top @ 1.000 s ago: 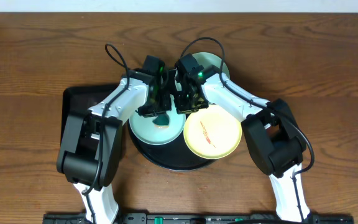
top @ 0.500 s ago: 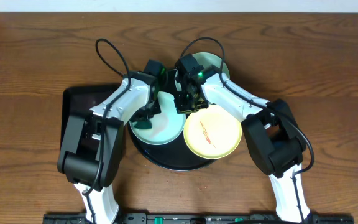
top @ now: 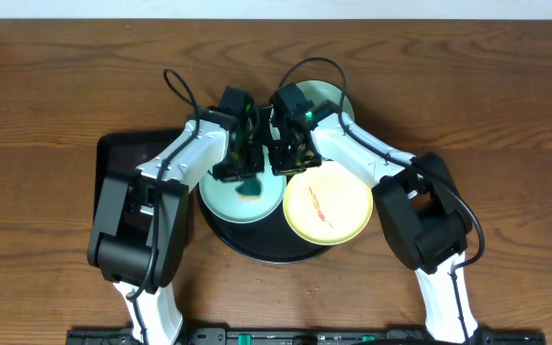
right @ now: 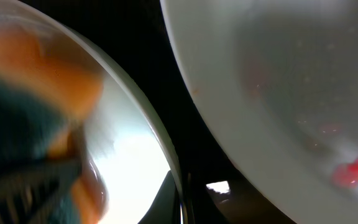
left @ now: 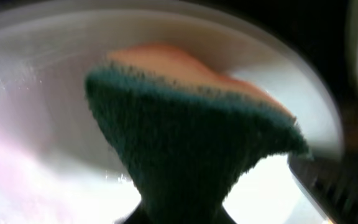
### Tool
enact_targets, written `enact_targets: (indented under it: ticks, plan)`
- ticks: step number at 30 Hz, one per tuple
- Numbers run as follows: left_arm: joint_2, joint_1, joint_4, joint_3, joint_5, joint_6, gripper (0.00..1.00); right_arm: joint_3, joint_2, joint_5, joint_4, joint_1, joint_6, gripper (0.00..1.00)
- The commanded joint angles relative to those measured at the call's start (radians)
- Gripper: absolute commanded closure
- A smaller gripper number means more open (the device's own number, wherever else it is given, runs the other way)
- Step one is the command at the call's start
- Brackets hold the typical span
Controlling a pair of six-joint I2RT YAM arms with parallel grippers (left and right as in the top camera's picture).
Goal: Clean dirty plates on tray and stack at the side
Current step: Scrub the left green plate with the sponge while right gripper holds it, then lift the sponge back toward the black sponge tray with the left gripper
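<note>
The left hand (top: 242, 172) is clamped on a green and orange sponge (left: 185, 137), green side up on the pale mint plate (top: 223, 203) at the left of the round black tray (top: 257, 249). The right hand (top: 290, 158) is closed tight on that plate's right rim. A yellow plate (top: 338, 216) with red smears lies at the tray's right and another mint plate (top: 333, 94) at its back, on the wooden table (top: 65, 77).
</note>
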Motion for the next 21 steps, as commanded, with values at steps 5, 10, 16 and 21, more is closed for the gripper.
enact_targets:
  ticks: [5, 10, 16, 21]
  plan:
    - [0.012, 0.018, 0.073, -0.002, -0.370, -0.044, 0.92, -0.024, 0.055, 0.044, 0.004, 0.005, 0.002, 0.99]
    - [-0.028, 0.059, 0.010, 0.037, -0.392, -0.053, 0.93, -0.024, 0.055, 0.045, 0.003, 0.005, 0.002, 0.99]
    - [-0.157, 0.109, -0.131, 0.095, -0.391, -0.056, 0.92, -0.024, 0.055, 0.052, 0.005, 0.005, 0.002, 0.99]
    - [-0.311, 0.142, -0.262, 0.127, -0.391, -0.068, 0.93, -0.024, 0.055, 0.052, 0.008, 0.005, 0.002, 0.99]
